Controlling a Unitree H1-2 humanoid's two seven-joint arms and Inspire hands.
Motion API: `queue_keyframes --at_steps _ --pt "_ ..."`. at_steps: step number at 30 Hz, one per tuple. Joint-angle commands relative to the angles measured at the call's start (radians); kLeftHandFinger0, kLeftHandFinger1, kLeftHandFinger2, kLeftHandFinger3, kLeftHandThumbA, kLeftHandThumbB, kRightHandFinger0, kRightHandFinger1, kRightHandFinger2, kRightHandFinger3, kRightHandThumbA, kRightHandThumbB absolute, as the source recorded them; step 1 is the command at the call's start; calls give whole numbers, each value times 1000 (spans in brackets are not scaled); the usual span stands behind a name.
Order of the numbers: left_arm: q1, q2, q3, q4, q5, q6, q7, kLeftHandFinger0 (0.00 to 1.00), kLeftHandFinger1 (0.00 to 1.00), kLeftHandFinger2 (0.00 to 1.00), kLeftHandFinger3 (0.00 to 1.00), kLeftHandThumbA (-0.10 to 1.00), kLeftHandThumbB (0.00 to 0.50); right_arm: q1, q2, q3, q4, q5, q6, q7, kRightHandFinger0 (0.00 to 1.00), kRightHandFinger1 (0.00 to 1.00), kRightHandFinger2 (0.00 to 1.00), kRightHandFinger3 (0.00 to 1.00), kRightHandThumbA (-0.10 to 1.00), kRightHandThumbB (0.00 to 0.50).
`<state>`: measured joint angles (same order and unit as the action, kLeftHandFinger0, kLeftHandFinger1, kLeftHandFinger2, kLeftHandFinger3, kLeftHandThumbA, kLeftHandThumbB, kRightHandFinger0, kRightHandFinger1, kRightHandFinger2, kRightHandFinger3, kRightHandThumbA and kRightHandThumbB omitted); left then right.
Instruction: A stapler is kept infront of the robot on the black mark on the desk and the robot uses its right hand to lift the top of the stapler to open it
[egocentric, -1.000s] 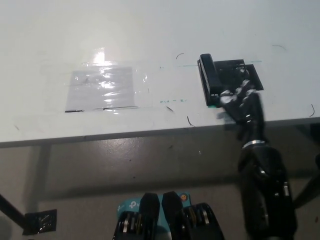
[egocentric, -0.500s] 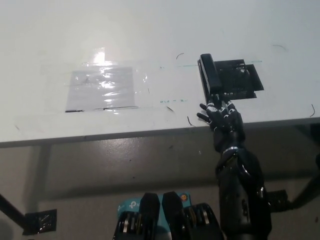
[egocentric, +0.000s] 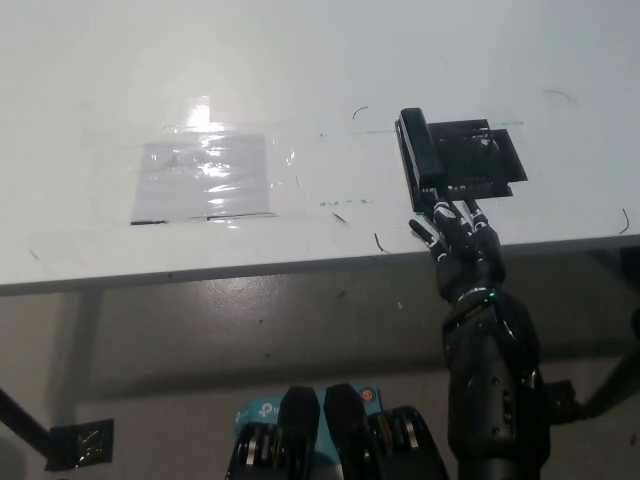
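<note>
A: What is changing?
B: The right hand, fingers apart and holding nothing, has shifted slightly right, with the stapler at its 12 o'clock.
A: Stapler position?
B: On the black mark, still closed; lifting is pending.

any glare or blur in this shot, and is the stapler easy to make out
Head view: strong glare on the clear tape patch at the desk's left, washing out its surface. Head view: the stapler is black on a black mark, so their edges merge. Head view: the right hand looks fairly sharp, with little motion blur; the picture is soft and grainy overall.
</note>
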<state>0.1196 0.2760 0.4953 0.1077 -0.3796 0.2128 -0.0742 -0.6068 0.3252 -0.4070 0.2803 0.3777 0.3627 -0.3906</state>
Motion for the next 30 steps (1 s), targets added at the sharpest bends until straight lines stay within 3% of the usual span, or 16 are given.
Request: queue_keyframes --at_steps 1,6,9,13,15,22,23,26,28,30 --pt "-8 16 1 -21 -3 -24 1 644 637 758 914 322 138 -65 49 -1 11 32 1 -52 535 675 786 940 480 0" --pt "-9 14 2 -16 -9 -30 -4 605 614 742 894 320 162 -78 49 -6 23 49 -6 -58 569 701 787 946 499 0" --pt "-8 15 -1 -21 -7 -25 -3 583 618 793 939 318 137 -99 45 -8 57 61 -16 -63 555 691 773 944 505 0" --pt "-3 12 -3 -20 -2 -26 0 590 610 768 912 307 136 -124 36 -7 97 80 -23 -48 513 658 764 936 506 0" --pt "-1 12 -2 -13 -9 -34 -10 576 592 768 908 312 144 -153 32 -16 128 89 -45 -54 544 659 719 889 479 0" --pt "11 8 -7 -13 0 -38 -10 585 623 791 951 319 122 -214 10 -7 168 103 -66 -25 481 652 758 960 466 0" --pt "13 10 -9 -13 5 -41 -12 633 659 822 965 341 104 -231 6 -5 175 95 -74 -36 437 606 725 909 442 0" --pt "18 8 -4 -13 0 -36 -8 628 661 823 963 331 106 -240 -2 10 191 85 -86 -21 435 612 723 903 423 0" --pt "19 4 1 -12 -9 -36 -9 624 625 765 927 307 116 -275 -6 17 190 80 -88 -24 440 586 660 851 370 0" --pt "23 1 1 -20 -12 -36 -10 603 619 769 917 310 135 -284 -10 18 189 88 -86 -12 428 567 668 871 366 0"
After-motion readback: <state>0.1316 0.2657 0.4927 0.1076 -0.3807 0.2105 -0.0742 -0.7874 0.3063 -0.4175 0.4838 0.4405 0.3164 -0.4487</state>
